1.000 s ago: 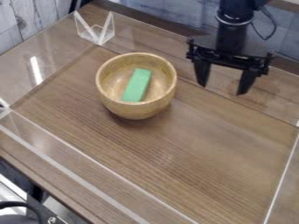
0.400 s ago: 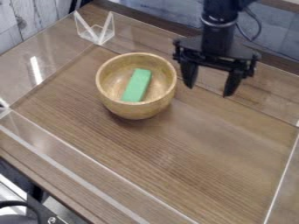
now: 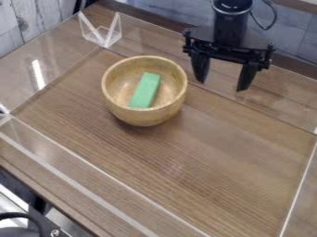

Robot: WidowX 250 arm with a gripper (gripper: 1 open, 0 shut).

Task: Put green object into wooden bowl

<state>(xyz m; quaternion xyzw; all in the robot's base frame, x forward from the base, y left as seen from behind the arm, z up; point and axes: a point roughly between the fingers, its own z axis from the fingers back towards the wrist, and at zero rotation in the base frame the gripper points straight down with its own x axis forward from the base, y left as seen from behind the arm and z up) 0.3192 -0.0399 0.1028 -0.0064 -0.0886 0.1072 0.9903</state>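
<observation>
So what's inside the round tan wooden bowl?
A flat bright green rectangular block lies inside the round tan wooden bowl. The bowl floor beneath the block is covered.
</observation>
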